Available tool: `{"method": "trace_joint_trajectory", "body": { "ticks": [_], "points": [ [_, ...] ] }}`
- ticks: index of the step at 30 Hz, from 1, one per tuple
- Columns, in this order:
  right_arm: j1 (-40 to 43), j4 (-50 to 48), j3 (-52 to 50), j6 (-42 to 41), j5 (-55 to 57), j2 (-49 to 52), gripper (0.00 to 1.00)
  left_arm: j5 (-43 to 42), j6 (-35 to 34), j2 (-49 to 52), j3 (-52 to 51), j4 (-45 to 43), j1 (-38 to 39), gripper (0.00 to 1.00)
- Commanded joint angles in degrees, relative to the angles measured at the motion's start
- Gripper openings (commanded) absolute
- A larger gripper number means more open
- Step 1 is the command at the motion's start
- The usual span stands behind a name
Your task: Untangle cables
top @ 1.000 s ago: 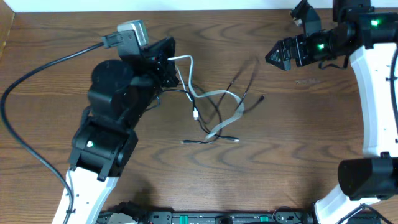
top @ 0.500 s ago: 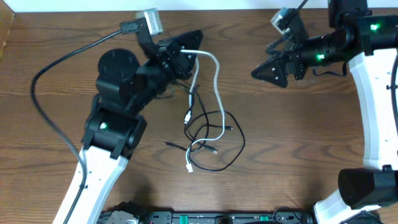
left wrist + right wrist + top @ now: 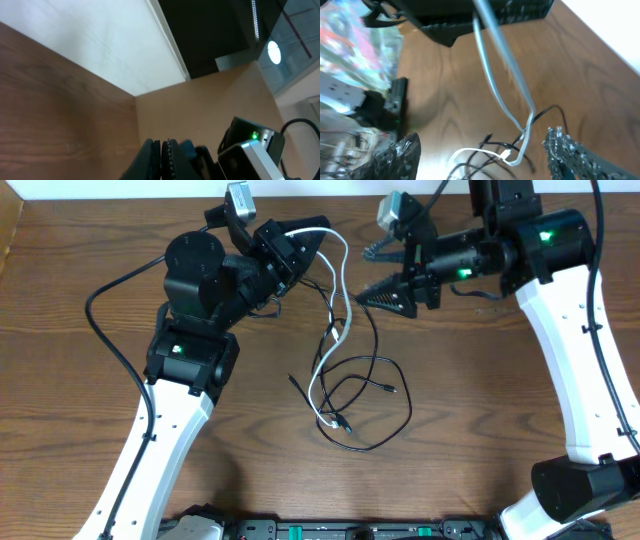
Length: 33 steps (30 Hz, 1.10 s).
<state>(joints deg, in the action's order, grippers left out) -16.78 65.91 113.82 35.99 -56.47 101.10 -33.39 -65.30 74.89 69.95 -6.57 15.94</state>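
The white cable (image 3: 506,59) hangs from the left pincer (image 3: 305,242), which is clamped tight on it; it arcs over and drops toward 6 o'clock, ending tangled with the looped black cable (image 3: 409,408) on the tabletop (image 3: 500,430); the right pincer (image 3: 362,296) sits at 3 o'clock of the hanging strand, jaws apart, strand just beyond their tips, gripping nothing.

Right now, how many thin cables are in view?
2. The white cable hangs from the left gripper to the table; the black cable loops on the table, tangled with it.
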Motion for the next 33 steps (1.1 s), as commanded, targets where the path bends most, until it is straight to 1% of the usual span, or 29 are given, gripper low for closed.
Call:
{"method": "trace_joint_trajectory", "body": {
  "ticks": [1,6,12,15,20,23,26,28,30,31,32,33],
  "points": [
    [-1.27,-3.04,0.48,-4.28,3.19,0.94,0.75,-3.3,-2.34,-0.48,0.46,-0.44,-0.13,0.07],
    [-1.33,-8.0,0.48,-5.73,3.41,2.78,0.75,-6.38,-2.34,-0.48,0.46,-0.44,-0.13,0.08],
    [-1.73,-8.66,0.48,-5.73,2.47,5.42,0.69,-8.22,-2.58,-0.48,0.46,-0.44,-0.13,0.07],
    [-1.84,-9.03,0.48,-5.46,-1.22,5.77,0.69,-8.2,-2.58,-0.48,0.46,-0.44,-0.13,0.07],
    [-3.32,-10.19,0.48,-5.03,-1.53,5.92,0.69,-8.15,-4.72,-0.46,0.46,-0.7,-0.13,0.08],
    [-4.57,-10.14,0.48,-5.07,-1.31,6.05,0.66,-7.87,-4.7,-0.46,0.46,-4.04,-0.24,0.08],
    [-4.57,-8.96,0.48,-6.45,3.41,6.05,0.64,-8.0,-4.72,-0.48,0.46,-7.96,-1.99,0.08],
    [-4.09,-7.43,0.48,-6.75,6.43,6.05,0.66,-8.02,-5.29,-0.46,0.46,-8.09,-3.15,0.08],
    [-3.13,-6.69,0.48,-6.73,7.26,6.05,0.71,-8.0,-5.33,-0.42,0.46,-7.17,-4.2,0.08],
    [-2.43,-6.51,0.48,-6.64,6.93,6.05,0.79,-8.0,-5.31,-0.39,0.46,-6.8,-4.55,0.07],
    [-1.86,-6.25,0.48,-5.81,6.34,6.05,0.84,-7.98,-5.31,-0.39,0.46,-6.6,-4.79,0.08],
    [-1.22,-5.64,0.48,-4.07,5.42,6.05,0.86,-7.98,-5.31,-0.39,0.46,-6.58,-4.96,0.07]
  ]
}}
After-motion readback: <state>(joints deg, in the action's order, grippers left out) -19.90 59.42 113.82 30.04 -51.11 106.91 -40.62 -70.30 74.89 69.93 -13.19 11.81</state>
